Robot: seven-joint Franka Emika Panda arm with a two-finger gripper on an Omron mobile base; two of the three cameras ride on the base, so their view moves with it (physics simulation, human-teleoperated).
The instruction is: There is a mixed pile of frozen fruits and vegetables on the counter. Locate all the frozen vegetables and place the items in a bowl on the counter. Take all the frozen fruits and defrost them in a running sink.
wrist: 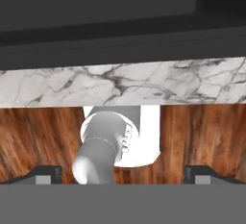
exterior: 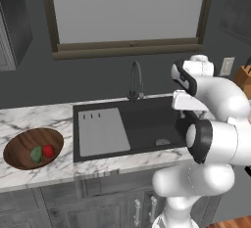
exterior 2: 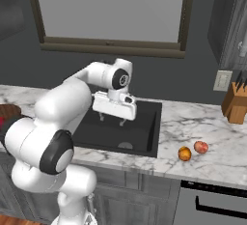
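White end effector (exterior 2: 114,117) hangs over the black sink (exterior 2: 126,128), fingers spread wide and nothing between them. We see its two dark tips pointing down at the basin in the right base view. In the hand view the tips sit far apart at the bottom, with a strip of marble tabletop (wrist: 120,84) edge and wood floor (wrist: 202,136) beyond.

Dark curved faucet (exterior: 135,79) stands at the back of the sink; we cannot tell if water is running.

Two frozen fruits lie on the tabletop right of the sink: an orange one (exterior 2: 184,153) and a pinkish-red one (exterior 2: 201,147), just beside each other, near the front edge. Wooden bowl (exterior: 33,148) sits left of the sink, well apart from the fruits, with a green lump (exterior: 36,154) and a red round item (exterior: 48,150) inside, touching. We judge the vegetable half largely done, though we see no yellow-green piece.

Risks as we judge them:
- fruits are round and close together, so a finger coming down on one may nudge the other and roll it off the front edge
- a sweep from sink to fruits could clip the basin wall or rim if the hand stays low
- a round frozen item may squirt from the pads if gripped off-centre
- knife block (exterior 2: 236,104) at the far right is probably clear of the reach
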